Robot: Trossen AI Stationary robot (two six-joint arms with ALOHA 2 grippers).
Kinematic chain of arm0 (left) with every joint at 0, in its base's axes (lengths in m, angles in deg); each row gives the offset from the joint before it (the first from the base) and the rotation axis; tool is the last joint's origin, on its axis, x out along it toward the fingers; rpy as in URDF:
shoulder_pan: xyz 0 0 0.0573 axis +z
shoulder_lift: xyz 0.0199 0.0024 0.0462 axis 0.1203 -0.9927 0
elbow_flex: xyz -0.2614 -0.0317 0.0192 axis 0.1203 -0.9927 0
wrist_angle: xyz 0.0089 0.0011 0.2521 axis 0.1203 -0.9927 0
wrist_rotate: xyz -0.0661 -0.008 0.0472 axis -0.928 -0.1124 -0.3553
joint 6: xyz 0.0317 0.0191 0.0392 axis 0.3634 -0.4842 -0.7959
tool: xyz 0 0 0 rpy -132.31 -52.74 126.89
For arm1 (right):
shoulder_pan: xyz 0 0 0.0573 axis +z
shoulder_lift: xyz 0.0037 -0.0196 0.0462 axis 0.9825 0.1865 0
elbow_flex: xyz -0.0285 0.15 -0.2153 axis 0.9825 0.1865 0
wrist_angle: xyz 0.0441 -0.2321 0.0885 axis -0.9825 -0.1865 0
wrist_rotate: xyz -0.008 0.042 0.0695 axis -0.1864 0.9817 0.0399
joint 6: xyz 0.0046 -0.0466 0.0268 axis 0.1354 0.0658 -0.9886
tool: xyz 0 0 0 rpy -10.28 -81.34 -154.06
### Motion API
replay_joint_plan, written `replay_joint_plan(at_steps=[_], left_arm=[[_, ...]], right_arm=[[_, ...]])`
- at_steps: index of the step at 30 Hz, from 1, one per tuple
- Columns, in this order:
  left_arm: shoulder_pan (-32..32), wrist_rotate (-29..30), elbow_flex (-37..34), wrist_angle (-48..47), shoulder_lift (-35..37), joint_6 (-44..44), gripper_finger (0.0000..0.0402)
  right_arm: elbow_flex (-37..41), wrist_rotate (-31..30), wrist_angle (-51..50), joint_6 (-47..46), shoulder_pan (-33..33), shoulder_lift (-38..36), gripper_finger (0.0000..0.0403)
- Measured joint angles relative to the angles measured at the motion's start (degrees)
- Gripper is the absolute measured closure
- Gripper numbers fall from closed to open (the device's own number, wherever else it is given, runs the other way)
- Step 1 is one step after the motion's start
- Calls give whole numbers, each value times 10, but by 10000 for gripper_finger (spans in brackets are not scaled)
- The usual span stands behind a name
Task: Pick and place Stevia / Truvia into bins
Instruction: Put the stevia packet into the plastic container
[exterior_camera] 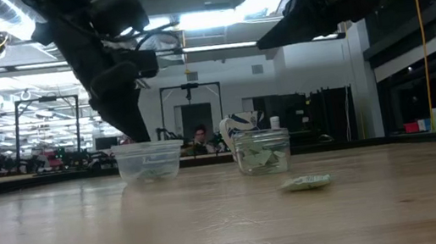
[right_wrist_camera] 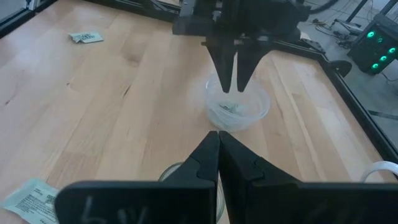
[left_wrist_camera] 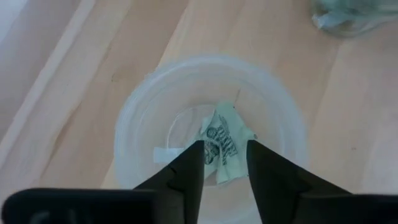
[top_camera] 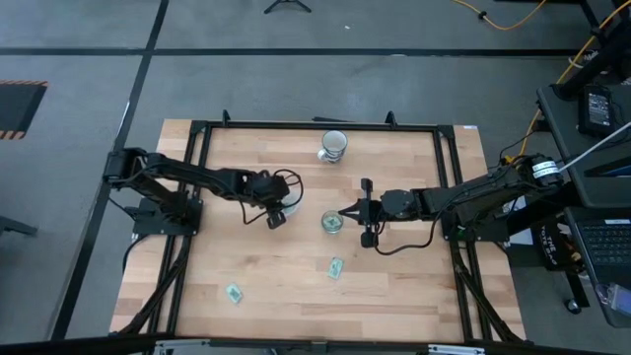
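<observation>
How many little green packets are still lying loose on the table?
2. One packet lies near the table's middle, on the front side of the narrow clear cup. Another packet lies toward the front left. More sit inside the cups, and some may be hidden.

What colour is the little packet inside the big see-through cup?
Pale green small paper packet with dark printing, clearest in the left wrist view.
</observation>
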Motion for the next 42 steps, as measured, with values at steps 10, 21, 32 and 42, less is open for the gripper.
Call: replay_joint_plan(at_steps=[10,21,32,42], left_arm=[[-39,-62,22,-65,86,-22,281],[-222,-65,26,-169,188,0,392],[-412,9,26,-167,175,149,399],[-490,-34,41,-180,80,278,399]], right_arm=[[0,0,0,0,0,0,389],[0,2,-6,-23,1,0,389],[3,10,-8,-47,1,0,389],[4,10,-39,-105,1,0,389]])
